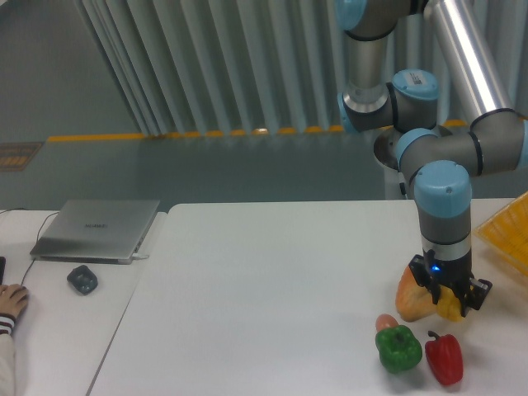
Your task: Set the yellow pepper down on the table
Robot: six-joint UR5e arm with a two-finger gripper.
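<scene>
The yellow pepper [450,308] sits between my gripper's [452,299] two dark fingers, over the white table [264,280] at its right side. The gripper points straight down and its jaws are closed on the pepper; only the pepper's lower part shows below the gripper body. I cannot tell whether the pepper touches the table top.
An orange-tan bread piece [412,299] lies right beside the gripper on its left. A green pepper [399,348], a red pepper [444,359] and a small orange item [386,322] lie in front. A yellow basket [507,235] is at the right edge. A laptop [99,228] and a mouse [82,279] are on the left desk.
</scene>
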